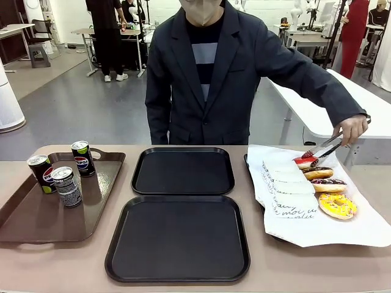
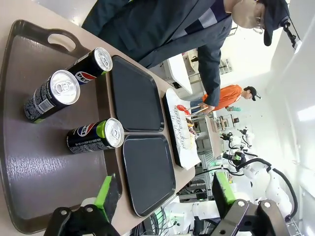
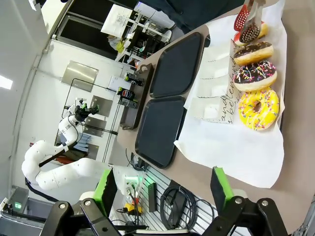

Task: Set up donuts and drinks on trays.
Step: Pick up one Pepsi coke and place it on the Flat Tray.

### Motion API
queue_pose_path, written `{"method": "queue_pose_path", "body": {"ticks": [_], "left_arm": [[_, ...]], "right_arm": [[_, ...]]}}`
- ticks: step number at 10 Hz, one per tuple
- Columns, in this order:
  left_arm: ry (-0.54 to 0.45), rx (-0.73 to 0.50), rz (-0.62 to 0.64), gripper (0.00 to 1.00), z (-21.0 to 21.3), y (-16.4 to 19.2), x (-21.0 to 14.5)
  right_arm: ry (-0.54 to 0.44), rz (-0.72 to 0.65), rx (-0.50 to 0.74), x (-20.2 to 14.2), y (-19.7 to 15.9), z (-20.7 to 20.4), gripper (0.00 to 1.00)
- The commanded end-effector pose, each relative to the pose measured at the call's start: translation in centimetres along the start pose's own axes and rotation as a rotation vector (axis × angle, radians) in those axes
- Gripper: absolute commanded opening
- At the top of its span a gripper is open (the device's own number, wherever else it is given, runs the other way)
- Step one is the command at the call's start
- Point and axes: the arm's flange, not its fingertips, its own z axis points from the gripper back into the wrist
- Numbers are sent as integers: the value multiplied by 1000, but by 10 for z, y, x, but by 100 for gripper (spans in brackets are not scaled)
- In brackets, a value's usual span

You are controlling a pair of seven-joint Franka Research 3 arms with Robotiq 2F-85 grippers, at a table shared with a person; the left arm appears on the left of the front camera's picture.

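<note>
**Bench layout, front and wrist views.** The bench [image 1: 61, 271] carries two square black trays in the middle, the near tray [image 1: 178, 239] just beside the far tray [image 1: 182, 171]. Both hold nothing. On the robot's left lies a longer brown tray [image 1: 36, 215]. On its right lies a white paper sheet [image 1: 345, 235].

The left gripper [image 2: 164, 196] has its jaws spread wide and grips nothing. It hangs over the near end of the brown tray. The right gripper [image 3: 165, 189] is likewise spread wide and grips nothing.

Three drink cans [image 1: 66, 186] stand upright on the brown tray, long axes vertical and silver tops up. They are ahead of the left gripper and apart from it.

Four donuts [image 1: 337, 205] lie in a row on the sheet. The row runs from the far edge towards the robot, with the yellow-iced one nearest. White paper sleeves [image 1: 290, 189] lie beside them. The row sits ahead of the right gripper, well apart.

The person's hand [image 1: 351, 129] holds tongs [image 1: 327, 146] with their tips at the farthest donut.
</note>
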Motion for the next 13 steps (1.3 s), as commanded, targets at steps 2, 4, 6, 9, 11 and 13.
{"method": "queue_pose_path", "body": {"ticks": [2,4,6,9,11,13], "left_arm": [[0,0,0,100,0,0,0],[38,96,1,100,-2,-20,18],[76,275,-43,100,-8,-77,40],[242,646,-162,100,-32,-158,50],[300,857,-215,100,-74,-184,45],[316,1001,-266,100,-127,-189,37]], "right_arm": [[-24,18,23,1,-1,-1,100],[-24,18,23,1,-1,-1,100],[-24,18,23,1,-1,-1,100],[-24,18,23,1,-1,-1,100],[-24,18,23,1,-1,-1,100],[-24,18,23,1,-1,-1,100]]}}
